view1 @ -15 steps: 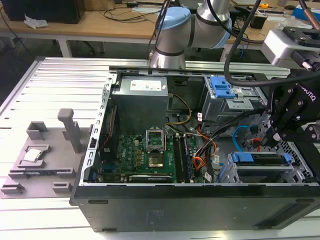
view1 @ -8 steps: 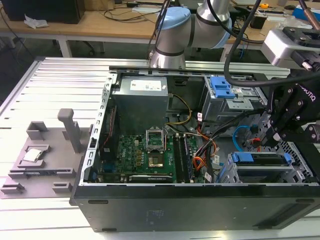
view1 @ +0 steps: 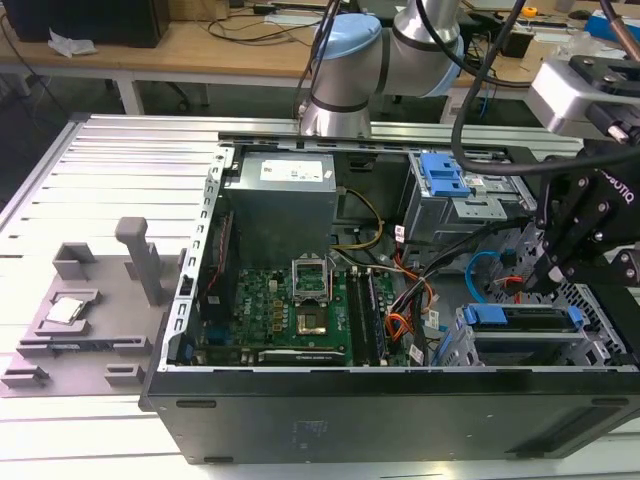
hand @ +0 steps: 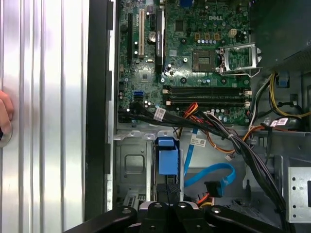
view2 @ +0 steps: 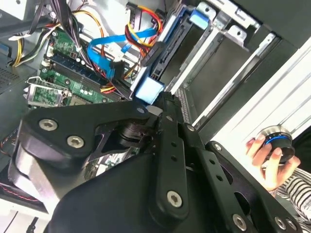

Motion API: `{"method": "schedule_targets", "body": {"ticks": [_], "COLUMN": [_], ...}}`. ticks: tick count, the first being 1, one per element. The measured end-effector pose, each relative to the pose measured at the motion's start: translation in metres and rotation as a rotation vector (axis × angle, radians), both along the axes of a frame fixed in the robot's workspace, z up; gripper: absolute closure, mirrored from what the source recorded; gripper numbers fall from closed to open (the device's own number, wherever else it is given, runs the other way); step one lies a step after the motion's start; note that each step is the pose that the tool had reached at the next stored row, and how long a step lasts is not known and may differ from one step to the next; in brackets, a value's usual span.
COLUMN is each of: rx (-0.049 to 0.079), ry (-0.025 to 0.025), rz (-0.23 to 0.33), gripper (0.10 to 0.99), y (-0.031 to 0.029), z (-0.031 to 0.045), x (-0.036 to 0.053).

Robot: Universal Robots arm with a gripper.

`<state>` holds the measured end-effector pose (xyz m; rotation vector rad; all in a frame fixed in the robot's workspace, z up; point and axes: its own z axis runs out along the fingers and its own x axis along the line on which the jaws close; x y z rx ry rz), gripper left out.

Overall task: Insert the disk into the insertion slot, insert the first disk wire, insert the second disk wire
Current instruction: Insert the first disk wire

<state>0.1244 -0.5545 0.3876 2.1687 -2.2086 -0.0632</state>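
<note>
The disk, a dark drive in a bright blue carrier, stands on edge inside the insertion slot. The slot is the low perforated metal cage at the exterior view's right of an open computer case. I judge the disk rigid, dense and sensitive to shock, best held by the carrier's blue plastic edges and never by the label face. Near it loops the second disk wire, a thin blue flat cable, limp and light, best taken at its small dark plug. My gripper hangs over the cage, beside that loop; it is clenched. A white label marks the power supply, its print too small to make out.
</note>
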Motion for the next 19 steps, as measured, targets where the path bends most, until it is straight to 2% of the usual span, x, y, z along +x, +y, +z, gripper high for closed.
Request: {"method": "schedule_targets", "body": {"ticks": [4, 5, 6, 7, 10, 16, 17, 18, 19], "rx": [0.0, 0.0, 0.0, 0.0, 0.0, 0.0, 0.0, 0.0, 0.0], "ry": [0.0006, 0.0006, 0.0009, 0.0012, 0.0012, 0.0012, 0.0012, 0.0013, 0.0012], "rz": [0.0, 0.0, 0.0, 0.0, 0.0, 0.0, 0.0, 0.0, 0.0], "gripper": [0.98, 0.98, 0.98, 0.98, 0.98, 0.973, 0.851, 0.792, 0.792], "y": [0.0061, 0.0098, 0.0161, 0.0178, 0.0179, 0.0179, 0.0179, 0.0179, 0.0179], "z": [-0.0016, -0.0027, -0.0059, -0.009, -0.0119, -0.0122, -0.0123, -0.0124, -0.0126], "x": [0.0104, 0.0123, 0.0152, 0.0172, 0.0173, 0.0173, 0.0173, 0.0173, 0.0173]}}
